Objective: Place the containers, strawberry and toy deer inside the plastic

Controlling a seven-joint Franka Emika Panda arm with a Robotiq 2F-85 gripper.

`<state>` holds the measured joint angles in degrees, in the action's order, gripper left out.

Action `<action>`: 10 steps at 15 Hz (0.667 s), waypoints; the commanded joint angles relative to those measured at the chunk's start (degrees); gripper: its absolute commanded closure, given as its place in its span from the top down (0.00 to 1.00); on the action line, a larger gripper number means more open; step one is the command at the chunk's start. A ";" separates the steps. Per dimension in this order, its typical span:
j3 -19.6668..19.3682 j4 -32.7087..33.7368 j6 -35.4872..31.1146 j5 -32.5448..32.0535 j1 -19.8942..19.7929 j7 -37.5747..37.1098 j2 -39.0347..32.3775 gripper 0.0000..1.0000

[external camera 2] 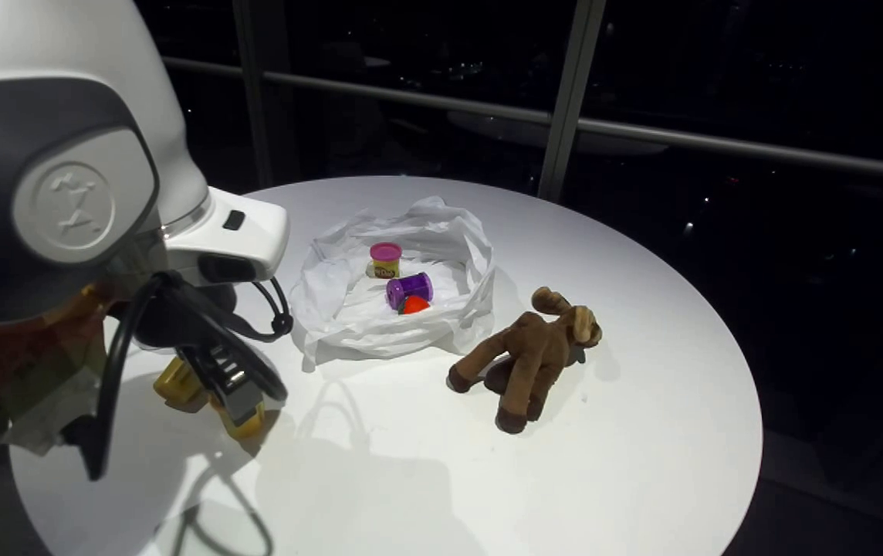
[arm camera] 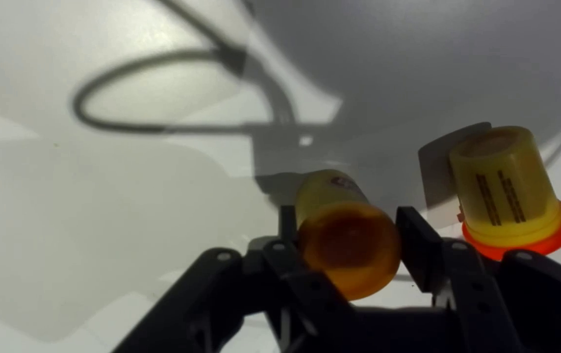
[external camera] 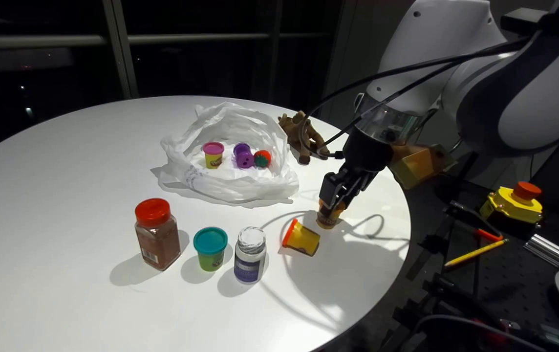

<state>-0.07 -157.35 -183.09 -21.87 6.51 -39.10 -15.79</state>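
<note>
The claw point(arm camera: 349, 220) had the orange-lidded tub point(arm camera: 351, 250) between its fingers

The orange-lidded tub stood inside the claw, its lid facing up toward the wrist camera. In an exterior view its long axis was close to upright and its base seemed to rest on the white table point(external camera: 64, 205). The claw's jaws were partly parted, by about the width of the lid, and appeared to touch it on both sides. A label showed below the fingers, its lettering only partly legible.

Just beside the claw, the yellow tub point(arm camera: 511, 191) lay on its side, its long axis running past the claw rather than at it; two dark lines of print on it could not be read.

Next, going out from the claw, came the white-capped bottle point(external camera: 250, 256), its dark label too small to read, then the teal cup point(external camera: 211, 249), and, well apart, the red-lidded jar point(external camera: 157, 239), which carried a barcode. All three stood upright.

Also well apart from the claw, the plastic bag point(external camera: 245, 188) sat spread out, mouth up. In it were the pink-lidded tub point(external camera 2: 385, 261), upright, with "Doh" legible; the purple container point(external camera 2: 412, 287), on its side; and the strawberry point(external camera 2: 415, 306) right beside that. The toy deer point(external camera 2: 538, 340) lay near the bag, legs toward the claw, head away.
</note>
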 commanded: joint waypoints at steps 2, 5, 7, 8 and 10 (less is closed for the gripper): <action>0.68 2.03 7.01 0.08 -0.14 0.36 5.16 0.28; 5.36 6.43 15.33 3.61 -2.95 3.02 8.21 0.28; 5.09 10.90 19.17 3.99 -2.38 3.70 8.40 0.28; 4.71 13.31 20.30 3.71 -2.15 3.73 7.94 0.28; 2.94 18.18 21.16 0.30 -1.57 1.65 5.77 0.28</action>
<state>4.18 -145.56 -164.53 -19.13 4.74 -36.99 -8.18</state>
